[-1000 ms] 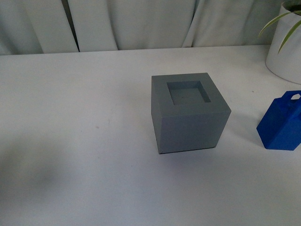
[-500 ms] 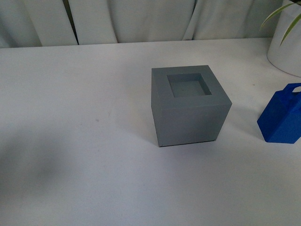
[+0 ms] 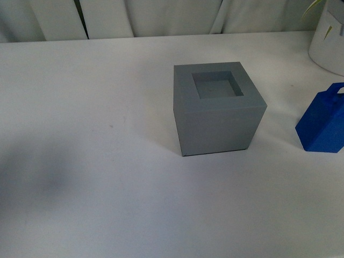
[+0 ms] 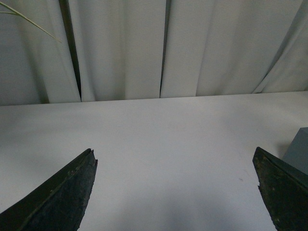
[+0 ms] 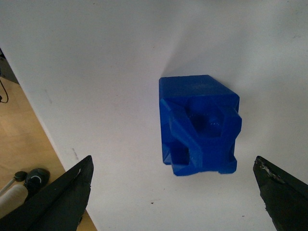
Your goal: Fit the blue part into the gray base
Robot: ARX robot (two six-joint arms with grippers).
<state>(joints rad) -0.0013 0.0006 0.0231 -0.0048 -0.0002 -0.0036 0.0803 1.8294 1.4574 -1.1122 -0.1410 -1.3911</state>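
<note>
Gray base (image 3: 217,107) stands near the middle of the white table (image 3: 80,134), recess facing up and showing its bare floor. Blue part (image 3: 324,124) stands upright well apart from it, close to the table's right edge, with bare tabletop between them. White pot (image 3: 329,37) sits at the far right corner and a curtain (image 3: 161,16) hangs behind the far edge. Right hand (image 5: 173,161) hangs above the blue part, jaws spread wide, gripping nothing. Left hand (image 4: 173,154) is likewise wide apart and empty over bare table.
</note>
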